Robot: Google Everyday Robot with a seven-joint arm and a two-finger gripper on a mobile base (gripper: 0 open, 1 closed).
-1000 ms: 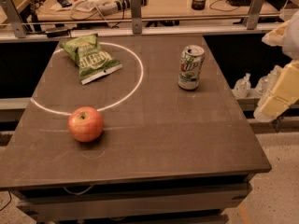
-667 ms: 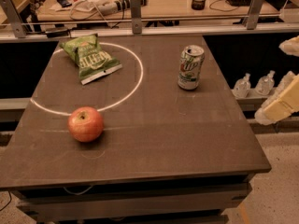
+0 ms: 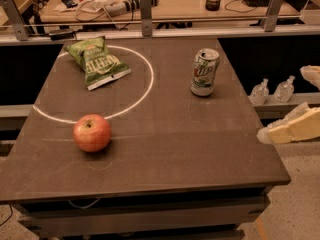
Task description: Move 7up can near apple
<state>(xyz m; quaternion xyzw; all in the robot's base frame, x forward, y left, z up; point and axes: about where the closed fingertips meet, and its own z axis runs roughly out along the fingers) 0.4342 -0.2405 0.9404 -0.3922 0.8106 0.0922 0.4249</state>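
The 7up can, white and green with a silver top, stands upright on the dark table at its far right. The red-orange apple sits at the front left, just outside a white circle line, well apart from the can. My gripper is off the table's right side, lower than the can and to its right. Its two pale fingers are spread apart with nothing between them. It is partly cut off by the right edge of the view.
A green chip bag lies at the far left inside the white circle. A metal rail and a cluttered desk stand behind the table. Small bottles sit on a ledge to the right.
My gripper has drifted down and slightly to the left, further into the view. The can, apple and bag have not moved.
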